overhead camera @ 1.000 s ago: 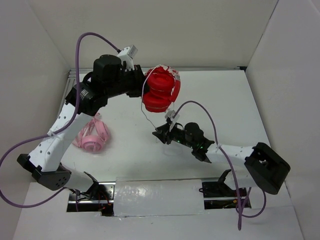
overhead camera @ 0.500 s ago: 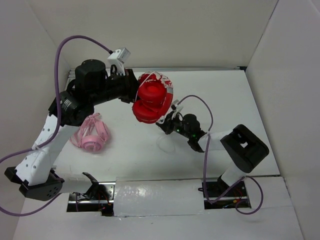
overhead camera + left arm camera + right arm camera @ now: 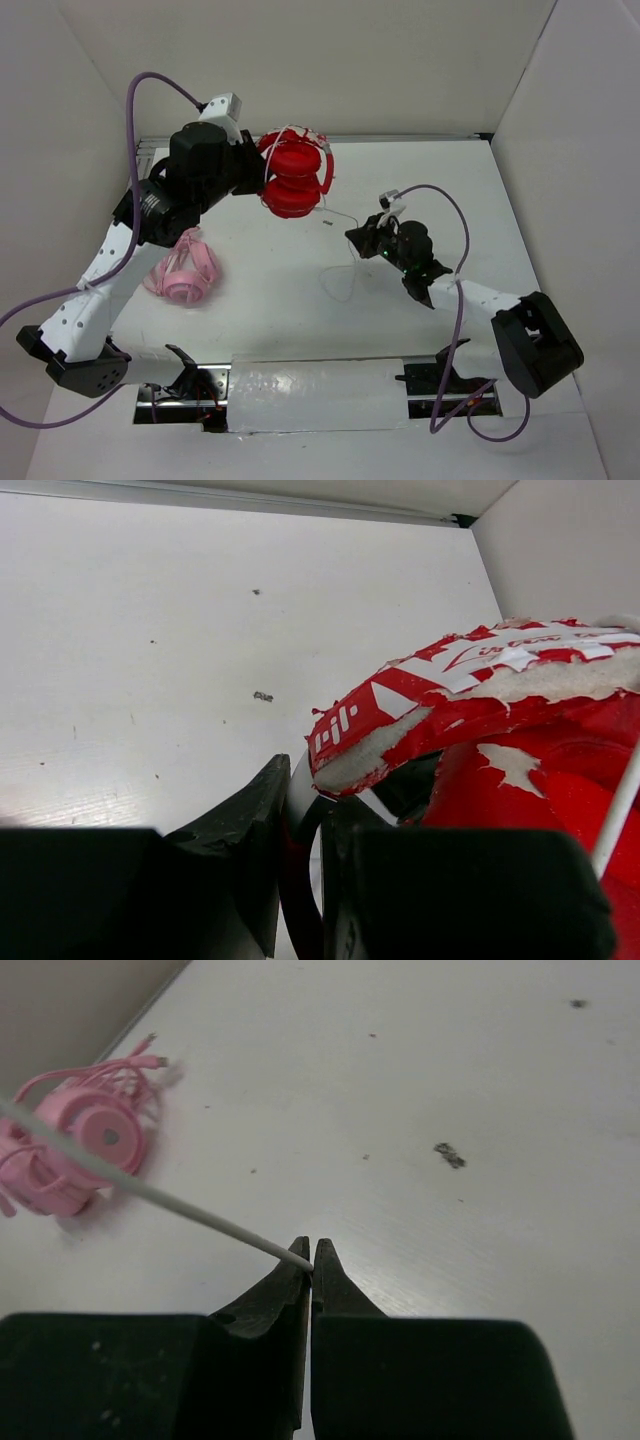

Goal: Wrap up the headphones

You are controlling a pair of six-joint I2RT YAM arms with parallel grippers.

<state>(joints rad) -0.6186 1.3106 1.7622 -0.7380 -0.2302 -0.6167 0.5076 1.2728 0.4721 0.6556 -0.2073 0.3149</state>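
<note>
The red headphones (image 3: 295,180) hang above the back left of the table, cups stacked, with the white cable partly wound round them. My left gripper (image 3: 256,176) is shut on their headband; the left wrist view shows the jaws (image 3: 305,825) clamped on the band beside a cup with peeling red skin (image 3: 520,710). The thin white cable (image 3: 341,213) runs from the headphones to my right gripper (image 3: 356,238), which is shut on it. Its slack lies looped on the table (image 3: 340,290). In the right wrist view the cable (image 3: 150,1190) enters the closed fingertips (image 3: 311,1260) from the left.
Pale pink headphones (image 3: 185,270) lie on the table at the left, under my left arm; they also show in the right wrist view (image 3: 85,1145). White walls stand at the back and both sides. Purple arm cables arc above both arms.
My left arm has swung the red headphones back and to the left. My right gripper has moved right and away from them, drawing the cable out longer.
</note>
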